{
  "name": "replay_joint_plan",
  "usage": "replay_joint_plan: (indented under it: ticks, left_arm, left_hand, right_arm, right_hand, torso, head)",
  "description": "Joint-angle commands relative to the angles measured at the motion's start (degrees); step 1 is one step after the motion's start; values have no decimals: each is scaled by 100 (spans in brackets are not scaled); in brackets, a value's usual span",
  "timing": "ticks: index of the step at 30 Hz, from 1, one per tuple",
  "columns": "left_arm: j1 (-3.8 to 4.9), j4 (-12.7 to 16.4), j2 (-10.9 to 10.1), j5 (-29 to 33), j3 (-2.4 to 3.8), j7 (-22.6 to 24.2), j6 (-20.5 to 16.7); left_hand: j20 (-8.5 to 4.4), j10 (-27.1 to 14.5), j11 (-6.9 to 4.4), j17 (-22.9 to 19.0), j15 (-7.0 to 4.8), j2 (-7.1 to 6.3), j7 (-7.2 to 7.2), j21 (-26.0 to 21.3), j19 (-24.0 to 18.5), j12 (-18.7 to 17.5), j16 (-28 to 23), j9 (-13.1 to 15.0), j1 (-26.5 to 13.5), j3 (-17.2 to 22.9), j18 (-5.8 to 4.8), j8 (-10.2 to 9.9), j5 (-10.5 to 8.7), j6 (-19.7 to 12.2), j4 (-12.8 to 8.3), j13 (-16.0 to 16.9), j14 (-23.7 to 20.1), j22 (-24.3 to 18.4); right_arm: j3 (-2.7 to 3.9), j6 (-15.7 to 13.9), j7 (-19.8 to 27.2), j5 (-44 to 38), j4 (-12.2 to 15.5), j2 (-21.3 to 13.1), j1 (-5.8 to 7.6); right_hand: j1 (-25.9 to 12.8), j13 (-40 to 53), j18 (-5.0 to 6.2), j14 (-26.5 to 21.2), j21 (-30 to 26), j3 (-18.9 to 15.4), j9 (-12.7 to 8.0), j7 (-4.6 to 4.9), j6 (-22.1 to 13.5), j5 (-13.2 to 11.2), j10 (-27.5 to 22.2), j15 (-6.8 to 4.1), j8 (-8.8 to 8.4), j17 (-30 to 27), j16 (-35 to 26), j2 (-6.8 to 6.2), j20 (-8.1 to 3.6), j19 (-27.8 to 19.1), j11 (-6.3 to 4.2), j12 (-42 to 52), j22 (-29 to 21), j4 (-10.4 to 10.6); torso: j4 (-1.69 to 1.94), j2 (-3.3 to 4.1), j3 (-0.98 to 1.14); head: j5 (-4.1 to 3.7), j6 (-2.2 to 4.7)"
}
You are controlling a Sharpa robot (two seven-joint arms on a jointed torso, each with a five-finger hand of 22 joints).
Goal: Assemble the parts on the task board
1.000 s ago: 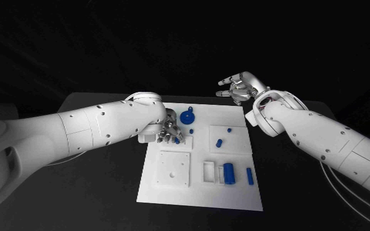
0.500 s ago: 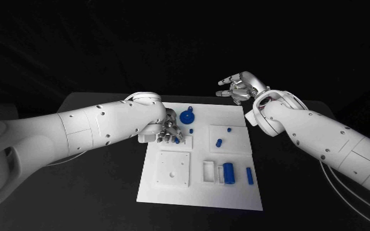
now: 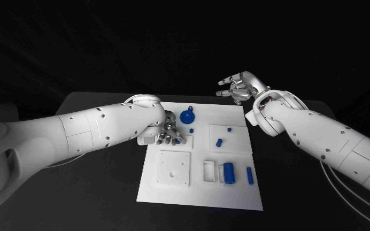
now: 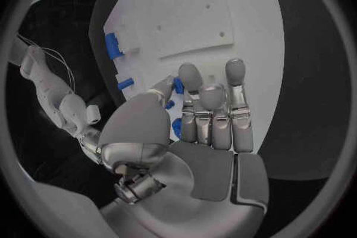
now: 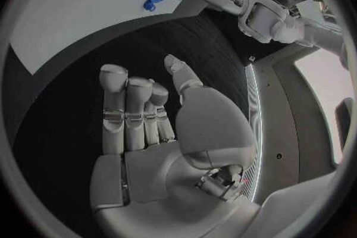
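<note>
**A:** Black table (image 3: pixel 92 188), dark backdrop. White task board (image 3: pixel 202 188) lies flat mid-table. Left hand (image 3: pixel 168 133) is down over the board's far-left area, beside the raised square block. Right hand (image 3: pixel 240 89) is held up off the board, past its far right corner.

**B:** Fingers?

**A:** On the left hand they lie close together and point down toward the board. A small blue part (image 4: pixel 178 85) sits right at the tips, thumb alongside it. Whether it is truly pinched, I cannot tell; it looks like contact only. The right hand's fingers are loosely curled and apart, with nothing in them.

**B:** Other parts?

**A:** Round blue knobbed piece (image 3: pixel 187 117) near the board's far edge, just beyond the left hand. Two small blue pegs (image 3: pixel 219 143) on the right-hand square plate. A blue cylinder (image 3: pixel 228 173) and a thin blue bar (image 3: pixel 249 175) toward the near right, next to a white slotted holder.

**B:** How will they handle?

**A:** My judgement: rigid moulded plastic, very light, smooth enough to slip or roll. The short peg under the left hand likely wants a fingertip pinch across its sides, near mid-length, keeping it square to its hole. The cylinder could roll if nudged. The board is stiff and unlikely to flex, though it may slide on the table under sideways push.
</note>
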Motion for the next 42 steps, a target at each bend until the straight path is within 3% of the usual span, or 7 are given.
replay_joint_plan:
  ticks: [1, 9, 16, 18, 25, 34, 42]
  left_arm:
    - [-128, 35, 18, -4, -82, -97, 300]
    - [-130, 35, -20, -47, -81, -90, 219]
    - [-130, 79, -101, -84, -75, -72, 119]
    - [-129, 101, -126, -90, -72, -66, 99]
    - [-125, 213, -231, -101, -22, -54, -39]
    - [-83, 337, -384, -108, 289, -60, -114]
    - [122, 514, -587, -29, 484, -64, -67]
  left_hand:
    - [16, 277, -19, -9, -23, -95, -8, -24, 37, 26, 8, 8, 31, 25, -106, 10, -93, 16, 122, -8, 10, 96]
    - [15, 277, -17, -22, -24, -299, -10, -34, 41, 25, -6, 21, 71, 96, -106, 10, -332, 49, 460, -13, 5, 96]
    - [-19, 278, -19, -57, -44, -867, -4, -45, 35, 3, -42, 1, -98, -53, -128, 8, -414, 88, 1057, -37, -20, 94]
    - [-14, 279, -29, -58, -34, -593, 18, -50, 34, -2, -50, -15, 0, -875, -130, 10, -404, 60, 1158, -46, -19, 94]
    - [-29, 279, -18, -68, -51, -800, 9, -56, 41, -5, -70, -64, -120, -1160, -130, 5, -404, 50, 1464, -61, -21, 94]
    - [-36, 277, 6, -97, -55, -801, 51, -87, 33, -38, -141, -226, -58, -1163, -130, -12, -404, -89, 1459, -107, -42, 89]
    - [-18, 192, 84, -139, -26, -656, 184, -205, -40, -325, -270, -1134, 202, -1106, -130, -13, -402, -429, 1411, 7, -177, 69]
  right_arm:
    - [3, 63, 30, -43, 6, 0, -6]
    - [3, 58, 31, -43, 3, 0, -7]
    - [3, 51, 31, -43, -3, -3, -10]
    - [3, 48, 33, -43, -6, -3, -11]
    - [3, 36, 39, -43, -27, 0, -14]
    - [3, 28, 41, -42, -58, -11, -17]
    - [3, 23, 42, -40, -82, -24, -18]
  right_hand:
    - [-54, -5, 78, 28, -40, -10, 3, 10, 30, 15, -45, 1, -22, -5, -20, 25, -9, 174, -6, -30, 380, -27]
    - [-55, -16, 78, 27, -44, -19, 3, 12, 18, 14, -53, 2, -23, -11, -28, 23, -8, 174, -5, -44, 379, -21]
    - [-55, -19, 79, 25, -59, -25, 3, 14, 8, 15, -57, 3, -23, -16, -35, 19, -7, 172, -3, -49, 376, -18]
    - [-55, -19, 79, 25, -59, -25, 3, 14, 8, 15, -57, 3, -23, -16, -35, 19, -7, 172, -3, -49, 376, -18]
    - [-64, -61, 83, 20, -101, -56, 2, 21, -32, 21, -88, 6, -25, -38, -64, 4, -4, 168, 2, -105, 367, 2]
    - [-54, -92, 86, 21, -126, -85, 3, 24, -75, 28, -97, 8, -23, -46, -75, 0, -2, 168, 4, -135, 362, 24]
    - [-54, -92, 86, 21, -126, -85, 3, 24, -75, 28, -97, 8, -23, -46, -75, 0, -2, 168, 4, -135, 362, 24]
  torso:
    - [-1, -1, 0]
    - [-5, 1, 1]
    - [-2, -1, -3]
    - [-1, -2, -2]
    - [3, -7, -7]
    - [9, -9, -4]
    - [5, -10, 5]
  head:
    - [0, 0]
    - [-4, 0]
    - [-16, 12]
    - [-13, 15]
    - [-25, 33]
    - [-16, 72]
    - [17, 117]
